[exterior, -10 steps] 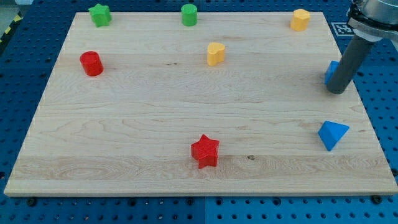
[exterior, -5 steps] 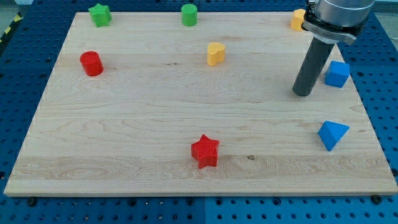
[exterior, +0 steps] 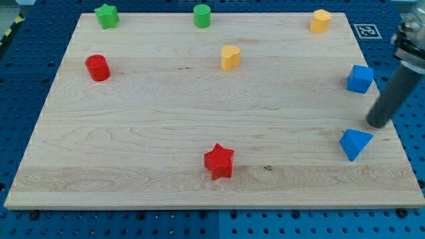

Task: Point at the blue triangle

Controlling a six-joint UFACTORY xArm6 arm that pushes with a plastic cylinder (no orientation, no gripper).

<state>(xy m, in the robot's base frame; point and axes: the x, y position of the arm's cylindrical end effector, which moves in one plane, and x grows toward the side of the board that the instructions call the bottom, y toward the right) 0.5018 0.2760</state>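
pale wooden board [exterior: 166, 126] on blue pegboard [exterior: 20, 86]. blocks: two blue, two red, two green, two yellow. my tip [exterior: 377, 124], a bare fingerless rod, stands just above the blue triangle [exterior: 354, 143], at the view's lower right.

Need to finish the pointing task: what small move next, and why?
Probably slide my tip a little toward the view's bottom-left: it sits just above and right of the blue triangular block, apart from it, with the blue cube farther up.
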